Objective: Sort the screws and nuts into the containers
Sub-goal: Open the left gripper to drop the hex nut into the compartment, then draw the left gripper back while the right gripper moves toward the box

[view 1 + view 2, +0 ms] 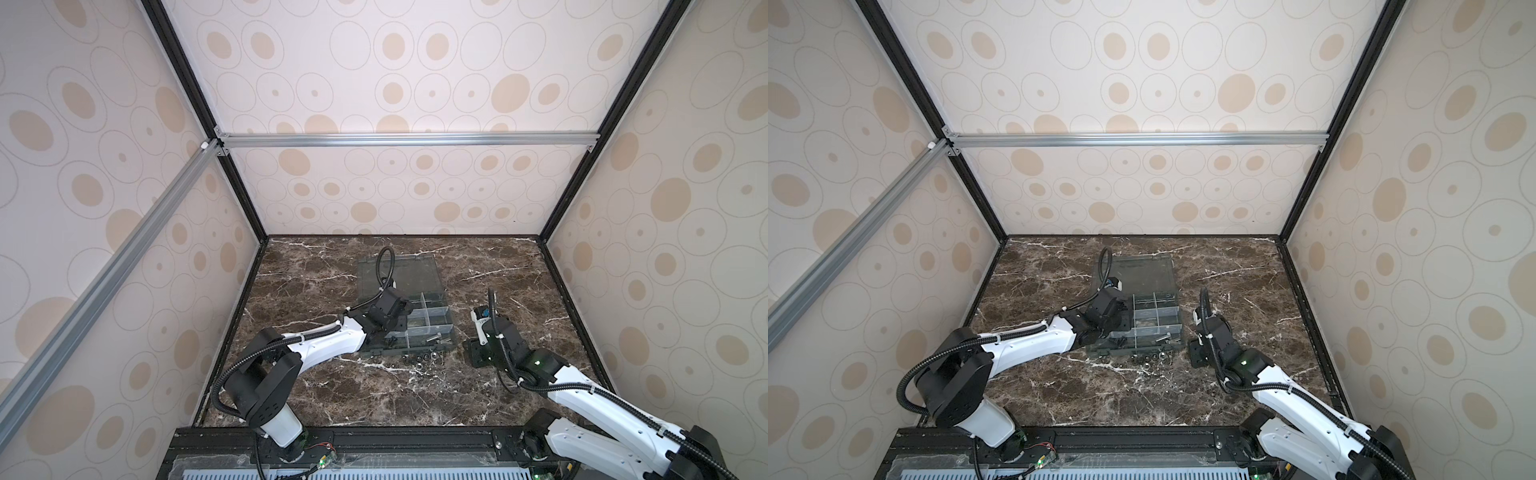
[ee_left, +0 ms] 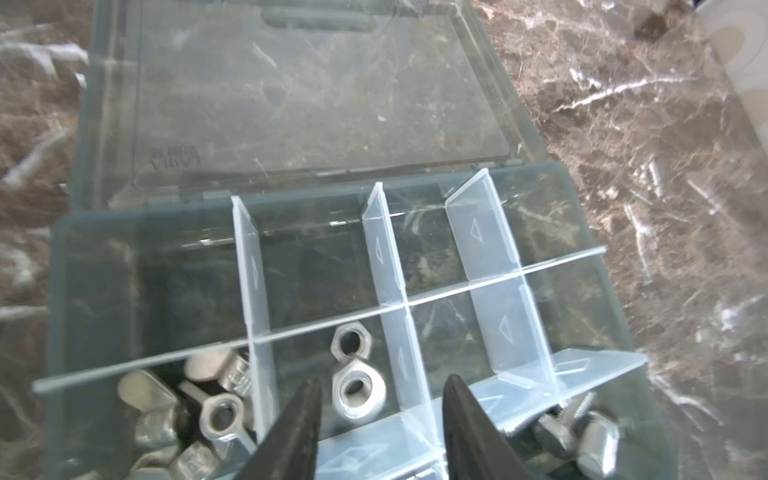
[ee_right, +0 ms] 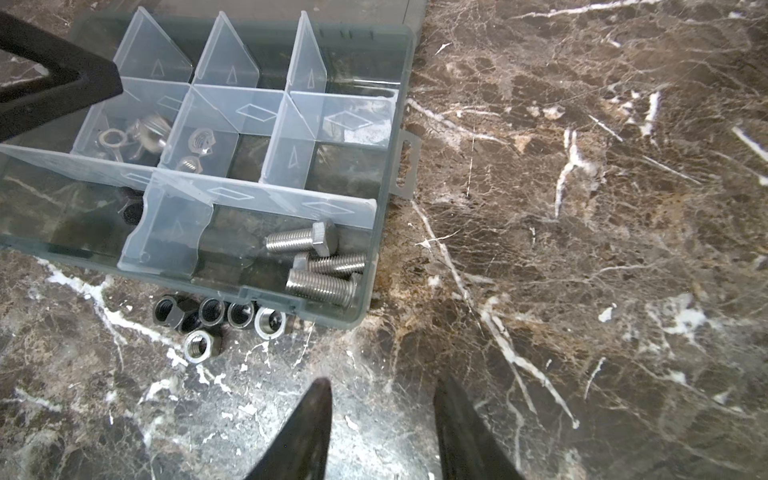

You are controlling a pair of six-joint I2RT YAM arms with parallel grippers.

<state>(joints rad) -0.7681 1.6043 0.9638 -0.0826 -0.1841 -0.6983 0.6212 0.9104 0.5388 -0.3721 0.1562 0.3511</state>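
Loose nuts (image 3: 212, 312) lie on the bench (image 3: 582, 249) against the box's (image 3: 390, 166) near wall, nearer the right pincer (image 3: 382, 386), parted and empty; the left pincer (image 2: 382, 380), likewise parted and empty, hangs over the box.

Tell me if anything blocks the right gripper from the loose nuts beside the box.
Nothing visible does. Only bare table lies between the right gripper and the nuts; the box sits just beyond them.
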